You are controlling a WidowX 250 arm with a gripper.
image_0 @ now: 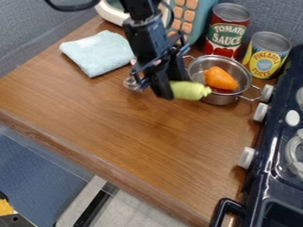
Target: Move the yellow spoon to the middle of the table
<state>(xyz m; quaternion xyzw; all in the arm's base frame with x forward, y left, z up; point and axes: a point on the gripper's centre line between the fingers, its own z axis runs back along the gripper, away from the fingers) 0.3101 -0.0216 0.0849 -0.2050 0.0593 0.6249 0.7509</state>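
My gripper (153,84) hangs low over the back middle of the wooden table (148,128), left of the metal pot. A pale yellow-green, rounded object (188,90) with a knobbed right end lies against the gripper's right side and in front of the pot's left edge. Its left end is hidden behind the gripper, so I cannot tell whether it is held. No clear spoon shape can be made out. A small shiny metallic piece (134,83) shows at the gripper's left side.
The pot (221,98) holds an orange object (220,78). Behind it stand a red can (228,30) and a yellow can (266,55). A light blue cloth (99,52) lies back left. The dark stove (272,146) borders the right side.
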